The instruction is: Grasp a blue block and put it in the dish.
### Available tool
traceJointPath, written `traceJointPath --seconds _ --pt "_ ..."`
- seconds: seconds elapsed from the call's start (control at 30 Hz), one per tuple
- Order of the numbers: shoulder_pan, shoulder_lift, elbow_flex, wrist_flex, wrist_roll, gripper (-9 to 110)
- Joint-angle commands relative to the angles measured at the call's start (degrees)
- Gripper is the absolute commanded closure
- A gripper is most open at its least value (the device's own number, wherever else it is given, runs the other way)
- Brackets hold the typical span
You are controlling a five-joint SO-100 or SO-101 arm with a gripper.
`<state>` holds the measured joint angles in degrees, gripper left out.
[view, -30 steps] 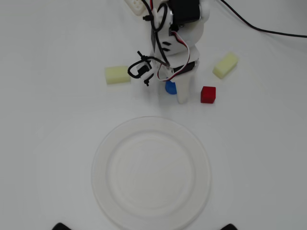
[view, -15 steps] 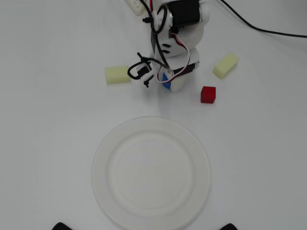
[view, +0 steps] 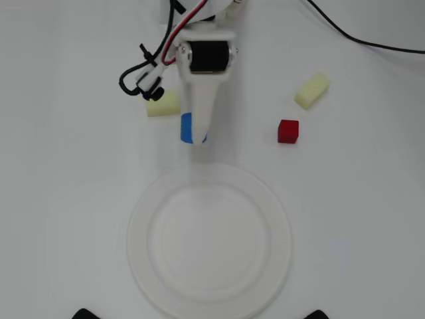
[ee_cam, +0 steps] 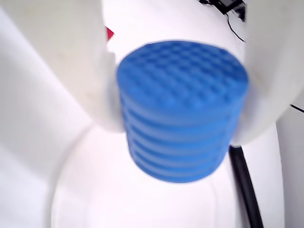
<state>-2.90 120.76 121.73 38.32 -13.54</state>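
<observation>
Your claw (ee_cam: 183, 126) is clamped on the blue block (ee_cam: 183, 121), and the wrist view is where you really see it: the block fills the middle of the frame, a white finger (ee_cam: 71, 61) pressed against each side, dimpled round top facing the camera and ribbed wall below. Under it there's the pale curve of the dish (ee_cam: 76, 190) rim, so the block hangs off the table near that edge. You also catch a sliver of the red cube (ee_cam: 109, 33) behind the left finger and a black cable (ee_cam: 244, 183) running down the right side.

From the overhead view you get the layout instead. The claw (view: 194, 136) points down the frame toward the dish (view: 209, 302), and only a bit of the blue block (view: 186, 127) peeks out at the left of the white finger, just above the dish's top rim and not over the plate's middle. You can't judge the grip from up here at all, since the arm covers it.

What the top camera adds: one pale yellow block (view: 165, 104) tucked just left of the arm, partly under the wires (view: 143, 70), another yellow block (view: 312, 90) out on the right, and the red cube (view: 288, 131) between that one and the arm, all on the white table (view: 66, 199) and clear of the dish.
</observation>
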Motion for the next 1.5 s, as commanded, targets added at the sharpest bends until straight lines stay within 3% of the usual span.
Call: traceJointPath --seconds 0.0,0.43,1.0,1.23,1.47 --pt "1.6 -0.8 -0.6 -6.7 -1.8 101" --pt "-1.1 -38.2 -29.3 -4.8 2.5 101" --pt "-5.4 -49.7 -34.9 -2.1 2.9 100" --pt "-3.6 -44.4 -35.2 1.6 3.8 76" --pt "-2.5 -34.0 -35.2 9.1 5.5 66"
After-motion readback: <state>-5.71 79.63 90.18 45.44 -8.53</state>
